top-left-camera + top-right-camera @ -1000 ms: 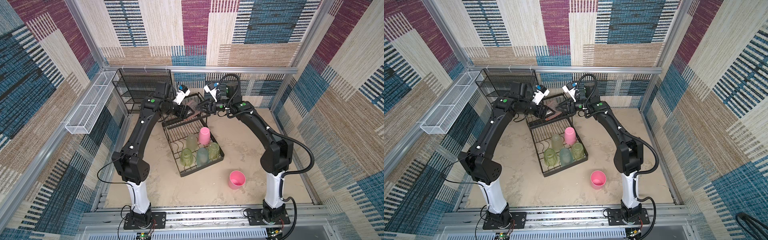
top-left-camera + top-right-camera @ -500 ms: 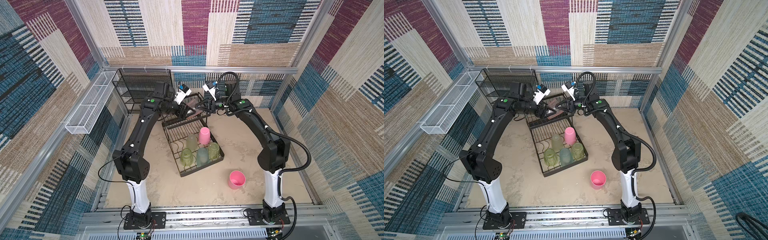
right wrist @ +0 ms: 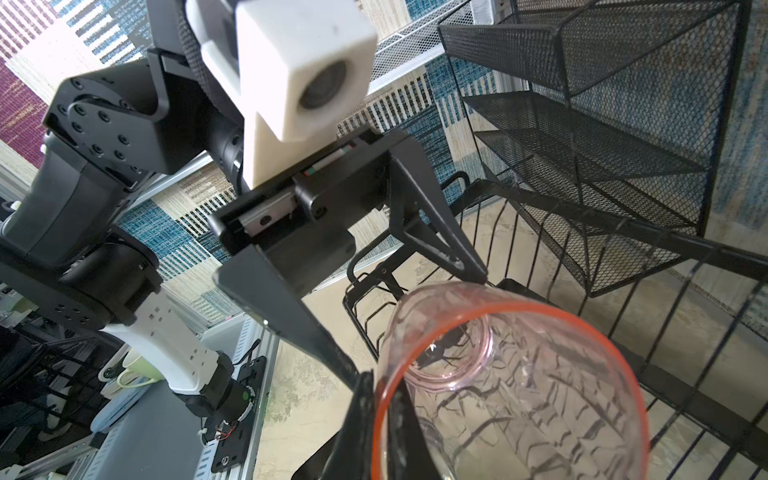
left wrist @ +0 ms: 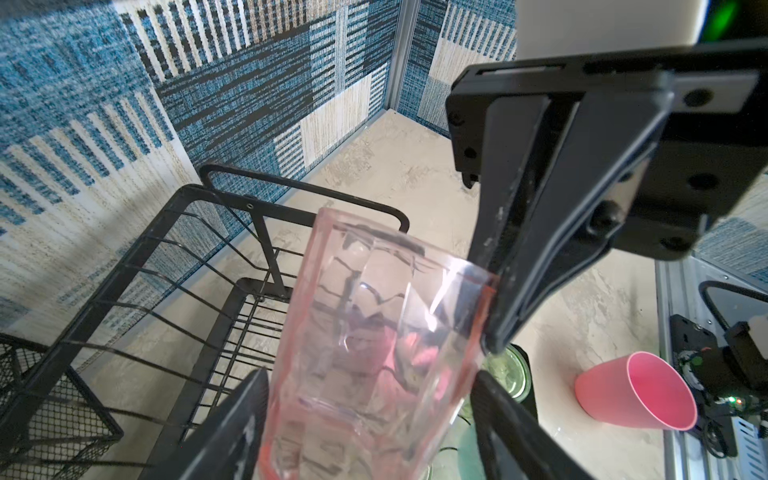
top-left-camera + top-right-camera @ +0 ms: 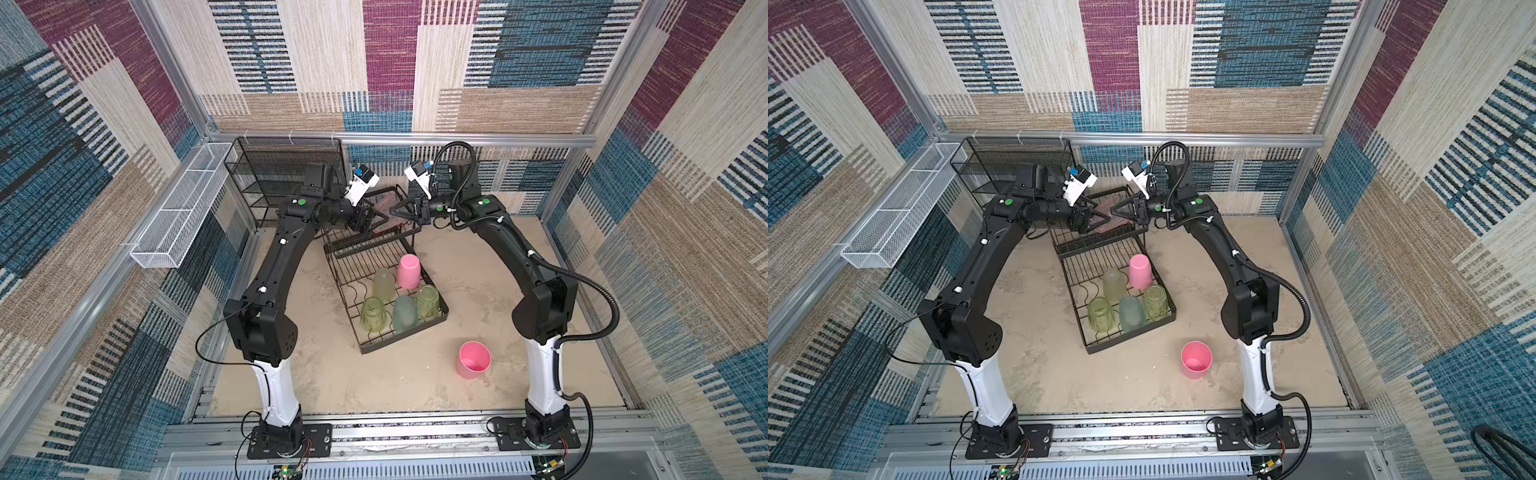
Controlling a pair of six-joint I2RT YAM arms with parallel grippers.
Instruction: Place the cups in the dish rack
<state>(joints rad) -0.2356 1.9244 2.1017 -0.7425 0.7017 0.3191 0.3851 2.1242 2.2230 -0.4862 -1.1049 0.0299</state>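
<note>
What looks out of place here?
One pink cup stands alone on the table, mouth up, outside the dish rack that holds five others. The rack sits askew to the walls. Only the right gripper holds a translucent pink cup sideways above it.

No text, label, brand or number is legible to me in any view. I check the translucent pink cup (image 4: 374, 332), the dish rack (image 5: 357, 270) and the white wrist camera housing (image 3: 299, 70): I can make out no characters on them.
</note>
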